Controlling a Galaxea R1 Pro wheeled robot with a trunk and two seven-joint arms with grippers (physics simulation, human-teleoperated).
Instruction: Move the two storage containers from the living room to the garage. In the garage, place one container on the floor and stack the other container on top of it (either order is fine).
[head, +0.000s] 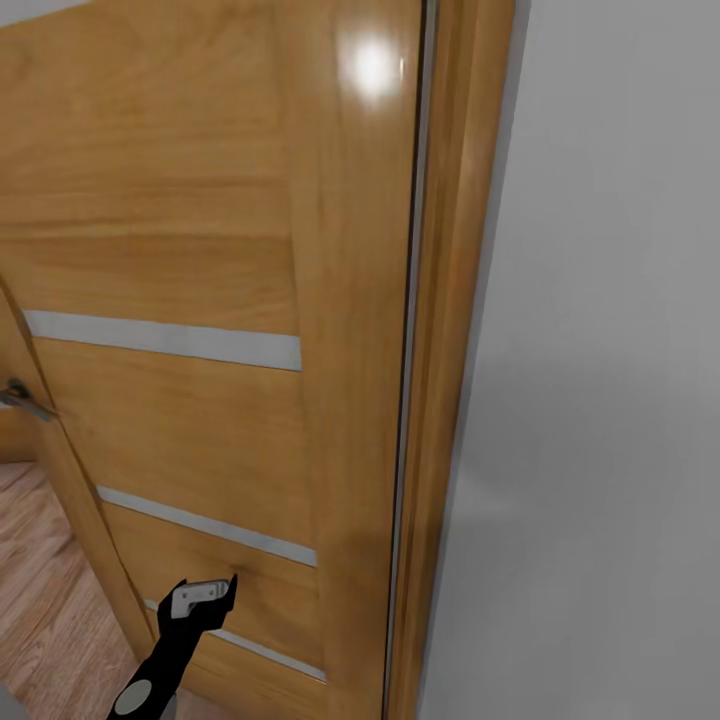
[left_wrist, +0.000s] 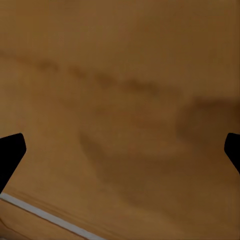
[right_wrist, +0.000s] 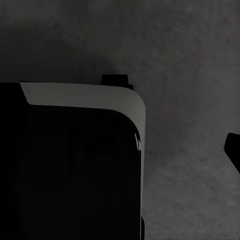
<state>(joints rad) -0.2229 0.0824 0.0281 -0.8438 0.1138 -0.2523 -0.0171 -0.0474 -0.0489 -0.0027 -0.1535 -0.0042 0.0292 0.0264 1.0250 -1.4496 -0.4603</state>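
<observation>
Close in, the left hand (head: 205, 597) hovers just before a wooden door (head: 200, 300), its fingers (left_wrist: 11, 152) spread apart and holding nothing. Beyond it, pale strips (head: 165, 338) cross the door beside a grey wall (head: 600, 400). A dim grey surface lies beyond the right arm, whose hand's state I cannot tell.

Bright glare spot high on door (head: 375, 65); soft shadow on wall (head: 600, 400); right wrist view dim, blurry.
</observation>
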